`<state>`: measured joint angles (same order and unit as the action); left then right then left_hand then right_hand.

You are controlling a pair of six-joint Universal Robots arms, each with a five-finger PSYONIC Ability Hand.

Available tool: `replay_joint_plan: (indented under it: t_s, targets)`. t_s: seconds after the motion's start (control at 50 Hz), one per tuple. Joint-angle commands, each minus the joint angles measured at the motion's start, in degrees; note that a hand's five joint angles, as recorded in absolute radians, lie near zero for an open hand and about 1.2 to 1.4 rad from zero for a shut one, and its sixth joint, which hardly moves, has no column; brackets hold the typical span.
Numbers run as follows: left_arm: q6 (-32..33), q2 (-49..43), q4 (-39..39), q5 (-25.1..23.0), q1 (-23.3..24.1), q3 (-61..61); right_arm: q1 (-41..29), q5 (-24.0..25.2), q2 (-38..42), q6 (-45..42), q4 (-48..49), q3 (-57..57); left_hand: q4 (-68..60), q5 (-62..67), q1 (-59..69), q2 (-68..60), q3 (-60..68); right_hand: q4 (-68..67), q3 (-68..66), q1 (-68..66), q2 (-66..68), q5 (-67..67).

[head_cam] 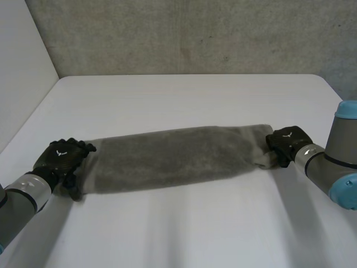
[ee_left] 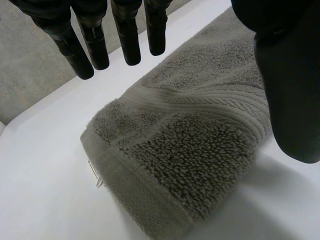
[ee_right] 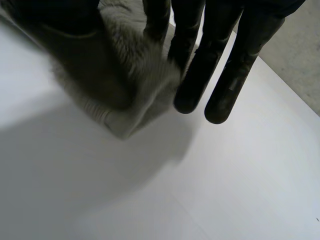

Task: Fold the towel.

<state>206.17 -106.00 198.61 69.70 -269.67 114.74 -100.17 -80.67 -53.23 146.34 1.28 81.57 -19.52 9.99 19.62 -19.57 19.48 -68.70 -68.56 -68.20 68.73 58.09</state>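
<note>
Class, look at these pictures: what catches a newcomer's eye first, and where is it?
A long grey terry-cloth towel lies folded in a band across the white table. A black robot hand sits at each end: the left hand holds straight fingers above its end, while the right hand pinches the other end, bunching it.

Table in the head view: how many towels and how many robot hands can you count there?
Towels: 1, the grey towel
Robot hands: 2, the left hand and the right hand, both black
Total: 3
</note>
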Motion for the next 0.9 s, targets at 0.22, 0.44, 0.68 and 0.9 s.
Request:
replay_joint_plan:
  t_s: [0.22, 0.44, 0.68, 0.9]
  targets:
    - [-6.29, 4.39, 0.19, 0.09, 0.55, -0.92, 13.94, -5.98, -6.18, -12.34, -0.57, -4.48, 0.89, -1.36, -0.99, 0.94, -0.85, -11.30, -11.44, -11.80, 11.27, 11.91]
    - [-12.36, 9.40, -0.24, 0.17, 3.36, -6.19, -6.13, -13.90, -7.07, -12.94, 0.30, -14.23, 5.95, -6.41, -6.04, 5.99, -5.90, -11.30, -11.44, -11.80, 11.27, 11.91]
    - [-13.51, 7.56, -0.24, 2.37, 8.02, -12.44, -35.80, -12.84, 3.49, -8.70, 8.30, -18.20, 5.78, -6.24, -5.87, 5.82, -5.74, -11.30, -11.44, -11.80, 11.27, 11.91]
    - [-13.60, 1.58, -0.33, 6.06, 12.41, -16.39, -35.01, -9.94, 3.49, -6.59, 3.73, -13.98, 5.78, -6.24, -5.87, 5.82, -5.74, 58.70, 58.56, 58.20, -58.73, -58.09]
